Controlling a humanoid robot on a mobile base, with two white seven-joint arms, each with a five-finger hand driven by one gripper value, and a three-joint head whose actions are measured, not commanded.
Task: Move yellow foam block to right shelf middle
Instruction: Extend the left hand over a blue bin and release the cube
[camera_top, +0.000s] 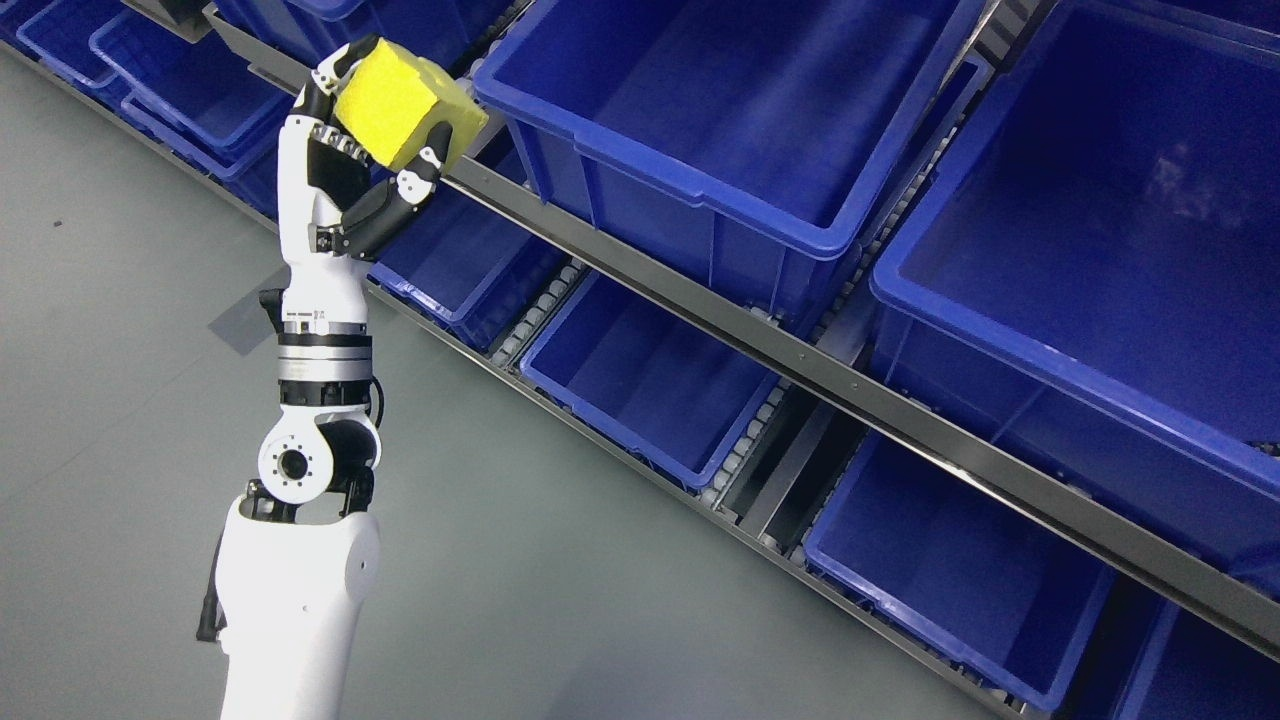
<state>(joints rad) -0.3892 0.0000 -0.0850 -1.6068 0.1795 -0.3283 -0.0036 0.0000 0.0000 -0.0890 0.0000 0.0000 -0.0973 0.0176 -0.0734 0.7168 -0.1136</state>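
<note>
Left hand (345, 170) raised, fingers curled round yellow block (405, 105), thumb under it. Block held in the air before the shelf rail (700, 300), just left of the upper bin (720, 130). Bins on the lower tier (650, 385) and the large one at right (1090, 230) show bare blue floors.
</note>
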